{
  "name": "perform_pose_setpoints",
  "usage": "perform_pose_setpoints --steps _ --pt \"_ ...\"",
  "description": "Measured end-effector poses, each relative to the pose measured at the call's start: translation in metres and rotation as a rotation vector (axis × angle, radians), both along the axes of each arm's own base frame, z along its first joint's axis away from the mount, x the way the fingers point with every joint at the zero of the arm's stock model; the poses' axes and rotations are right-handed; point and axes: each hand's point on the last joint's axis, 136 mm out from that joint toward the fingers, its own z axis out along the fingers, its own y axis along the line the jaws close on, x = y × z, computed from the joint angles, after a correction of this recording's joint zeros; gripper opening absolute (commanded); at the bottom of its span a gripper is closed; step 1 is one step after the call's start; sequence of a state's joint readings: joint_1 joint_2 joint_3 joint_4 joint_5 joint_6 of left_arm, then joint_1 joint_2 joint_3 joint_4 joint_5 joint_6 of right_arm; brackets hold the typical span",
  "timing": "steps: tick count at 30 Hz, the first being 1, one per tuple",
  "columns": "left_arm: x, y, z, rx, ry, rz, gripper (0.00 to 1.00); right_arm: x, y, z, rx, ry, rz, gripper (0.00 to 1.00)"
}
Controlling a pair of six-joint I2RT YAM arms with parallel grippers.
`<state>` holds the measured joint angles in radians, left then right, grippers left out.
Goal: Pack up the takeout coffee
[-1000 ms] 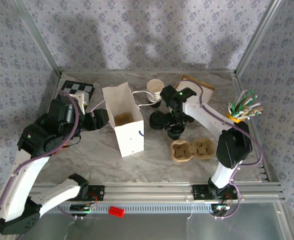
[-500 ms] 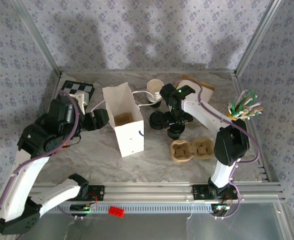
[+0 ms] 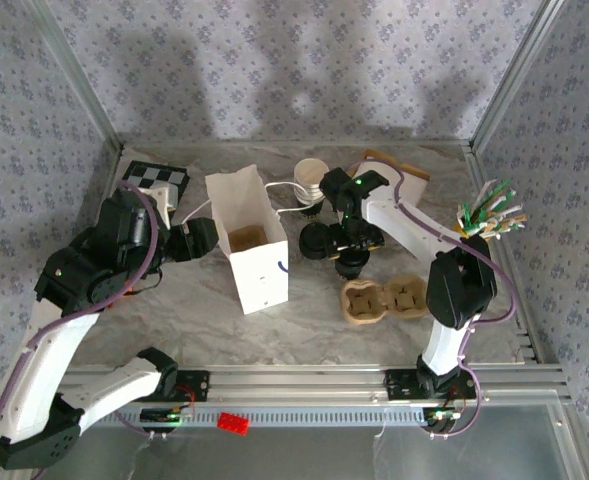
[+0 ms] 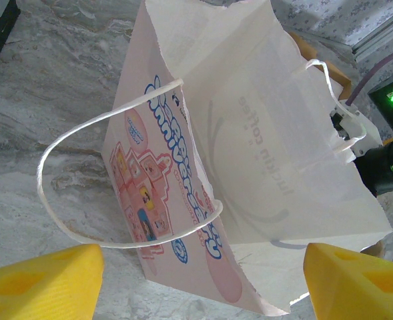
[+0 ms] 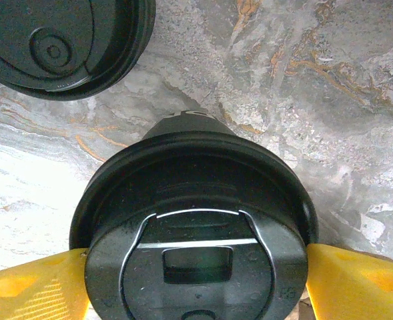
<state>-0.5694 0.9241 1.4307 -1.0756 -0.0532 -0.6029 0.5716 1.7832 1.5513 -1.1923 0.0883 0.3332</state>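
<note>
The right hand (image 5: 196, 283) straddled the lidded cup (image 5: 195, 200), fingers wide, grip unclear; it should have closed evenly, keeping the cup upright.

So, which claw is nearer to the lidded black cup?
Right. The right claw sits over the cup, one finger on each side of it. The left claw is beyond the bag, facing its other side.

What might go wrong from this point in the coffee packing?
1. The right gripper has its jaws flanking the lid rim of the black cup; squeezing there may pop the lid.
2. The second black lid lies close by and may get knocked.
3. The left gripper stands open by the paper bag, so the bag may tip.
</note>
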Motion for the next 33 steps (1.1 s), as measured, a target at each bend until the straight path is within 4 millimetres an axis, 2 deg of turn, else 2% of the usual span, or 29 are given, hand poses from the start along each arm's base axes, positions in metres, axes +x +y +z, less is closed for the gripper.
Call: perform_pose_setpoints --steps 6,15,20,24,33 --pt "0.000 0.000 -0.001 0.002 0.003 0.000 0.78 0.000 0.002 -0.001 0.009 0.003 -0.002 0.80" --pt "0.000 0.000 0.000 -0.001 0.005 0.002 0.79 0.000 0.002 0.000 0.018 0.005 -0.008 0.70" --pt "-0.002 0.001 0.007 -0.018 0.011 0.015 0.78 0.000 0.003 0.001 0.029 0.001 -0.016 0.68" --pt "-0.005 0.003 0.016 -0.048 0.009 0.034 0.77 0.000 0.005 0.006 0.049 -0.007 -0.020 0.68" --pt "-0.018 0.006 0.010 -0.096 0.084 0.082 0.72 -0.011 0.004 0.023 0.087 -0.010 -0.041 0.68"
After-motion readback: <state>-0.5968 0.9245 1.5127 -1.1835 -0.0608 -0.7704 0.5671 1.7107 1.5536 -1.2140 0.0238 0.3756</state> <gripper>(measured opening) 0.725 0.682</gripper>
